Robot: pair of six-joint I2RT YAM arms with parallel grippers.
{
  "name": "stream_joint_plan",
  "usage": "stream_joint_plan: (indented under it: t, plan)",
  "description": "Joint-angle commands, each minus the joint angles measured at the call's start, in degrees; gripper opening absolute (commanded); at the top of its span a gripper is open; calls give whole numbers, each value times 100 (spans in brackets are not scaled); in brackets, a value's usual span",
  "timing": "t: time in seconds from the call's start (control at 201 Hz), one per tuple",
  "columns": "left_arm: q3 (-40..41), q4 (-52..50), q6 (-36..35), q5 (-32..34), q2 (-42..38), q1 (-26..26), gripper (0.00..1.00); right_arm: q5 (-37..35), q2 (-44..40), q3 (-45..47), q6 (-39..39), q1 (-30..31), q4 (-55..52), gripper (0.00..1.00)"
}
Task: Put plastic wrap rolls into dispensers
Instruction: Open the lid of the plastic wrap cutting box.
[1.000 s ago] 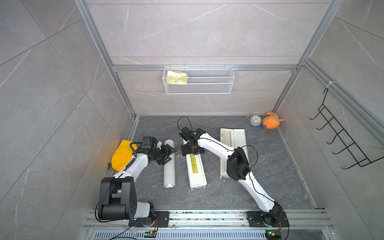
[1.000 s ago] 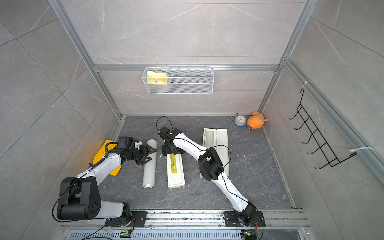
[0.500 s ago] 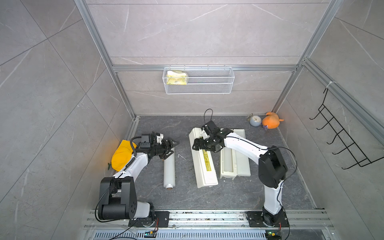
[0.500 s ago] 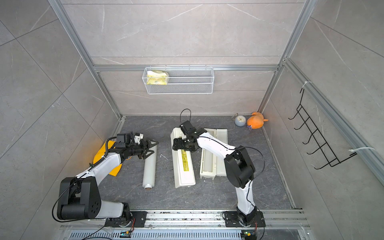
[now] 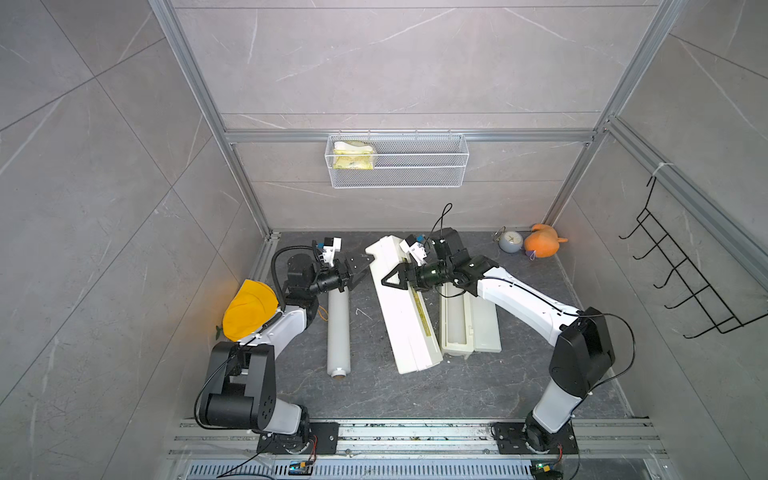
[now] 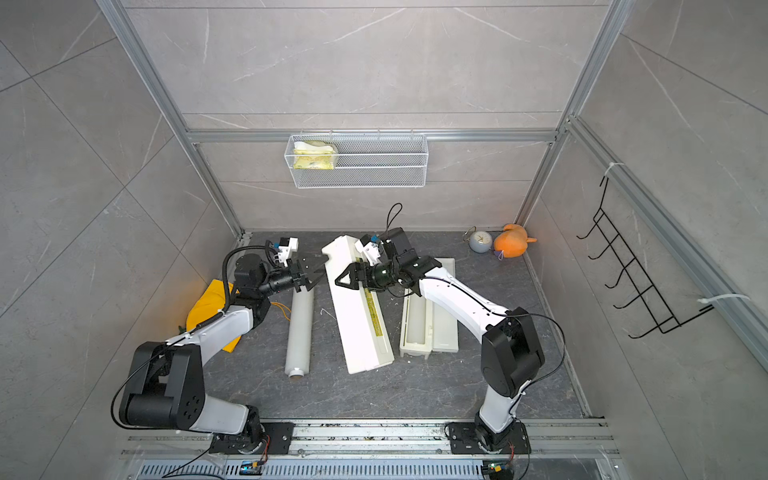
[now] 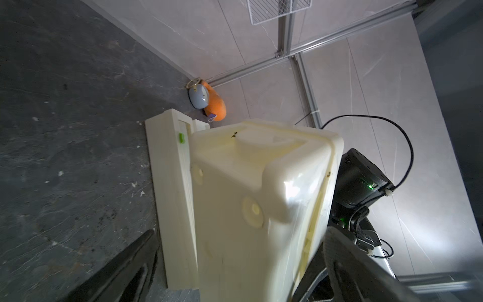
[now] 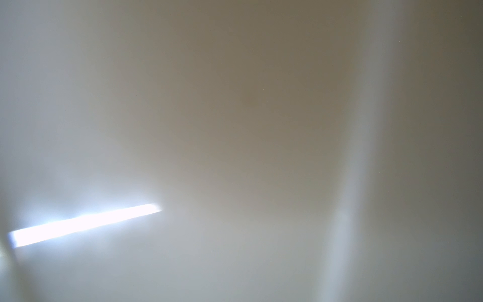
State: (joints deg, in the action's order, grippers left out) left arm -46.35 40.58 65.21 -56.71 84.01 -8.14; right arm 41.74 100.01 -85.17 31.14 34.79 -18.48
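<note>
A translucent plastic wrap roll (image 5: 338, 328) (image 6: 300, 328) lies loose on the dark floor. To its right a closed cream dispenser (image 5: 409, 328) (image 6: 361, 328) with a yellow-green label lies slanted, its far end raised. My right gripper (image 5: 392, 276) (image 6: 345, 278) is shut on it near that end, and the right wrist view is filled by its blurred surface. My left gripper (image 5: 365, 271) (image 6: 322, 269) (image 7: 240, 232) is open wide around the dispenser's end face (image 7: 261, 183). A second dispenser (image 5: 484, 324) (image 6: 444, 328) (image 7: 170, 183) lies open alongside, with what looks like a roll in its trough.
A wire basket (image 5: 397, 162) with a yellow pack hangs on the back wall. A small clock (image 5: 510, 241) and an orange plush toy (image 5: 542, 241) sit in the back right corner. A yellow cloth (image 5: 249, 309) lies under my left arm. Black hooks (image 5: 685, 282) hang on the right wall.
My right gripper has carried the labelled dispenser rightward, up against the open one, and tipped its far end up. My left gripper has opened wide and moved from the roll's far end to the dispenser's end.
</note>
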Motion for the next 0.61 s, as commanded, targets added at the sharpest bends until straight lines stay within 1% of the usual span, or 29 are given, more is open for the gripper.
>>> stream_joint_plan:
  t: [0.0, 0.124, 0.239, 0.368, 0.523, 0.602]
  plan:
    - [-381, 1067, 332, -382, 49, -153, 100, 664, -280, 46, 259, -15, 514, 87]
    - [-545, 996, 317, -363, 139, -281, 100, 788, -331, 113, 323, -16, 634, 86]
    - [-553, 969, 316, -242, 186, -292, 100, 884, -391, 183, 408, -12, 773, 86]
    - [-474, 1445, 591, -209, 221, -285, 97, 983, -431, 240, 505, -16, 926, 86]
    - [-576, 1402, 605, -238, 298, -290, 100, 1170, -436, 269, 567, -13, 1104, 86]
    - [-635, 1571, 678, -255, 367, -286, 100, 1259, -429, 281, 628, -7, 1196, 86]
